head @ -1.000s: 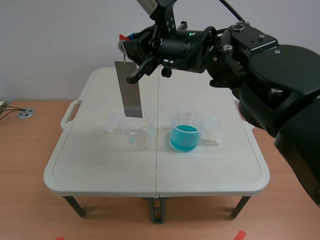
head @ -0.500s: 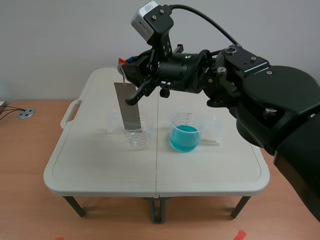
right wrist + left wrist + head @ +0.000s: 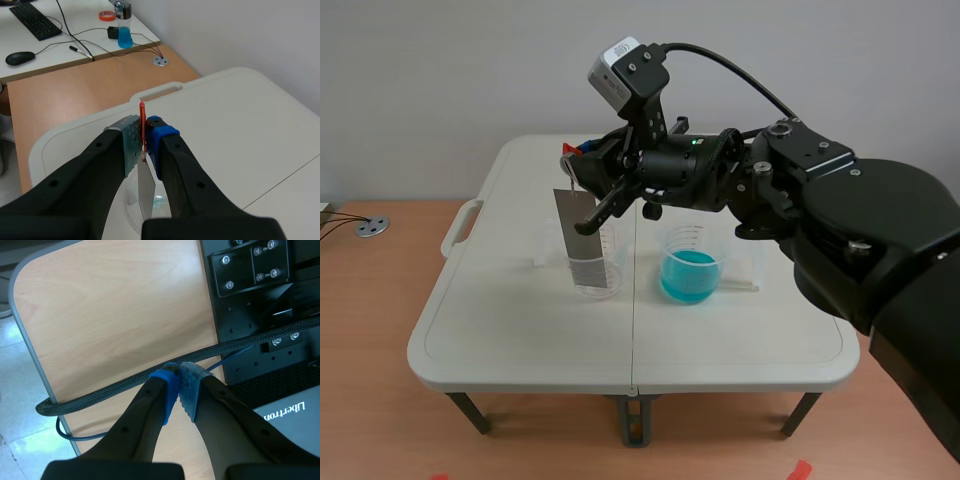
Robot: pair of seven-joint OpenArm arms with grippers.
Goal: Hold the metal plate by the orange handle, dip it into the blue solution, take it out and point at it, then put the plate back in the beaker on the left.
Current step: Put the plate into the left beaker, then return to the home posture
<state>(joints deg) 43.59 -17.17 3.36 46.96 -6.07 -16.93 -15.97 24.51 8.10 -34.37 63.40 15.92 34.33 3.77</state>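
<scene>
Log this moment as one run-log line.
right gripper: shut on orange handle | grey metal plate: lower end inside clear plastic beaker | beaker of blue solution: beside it | left gripper: shut, empty

The scene camera sits between the arms, raised, and faces forward and down over the whole bench (image 3: 520,330) toward the wall, at medium range. The right wrist camera (image 3: 628,68) rides on the right arm above the bench. It looks left and down past the right jaws, at close range, along the plate (image 3: 145,197) toward the bench's carry handle (image 3: 160,92) and the grommet (image 3: 160,61) beyond. These two views share the plate, the carry handle and the grommet. The left wrist camera looks steeply down past the left jaws, at close range, onto a wooden desk (image 3: 110,315) and a black base (image 3: 260,305).
</scene>
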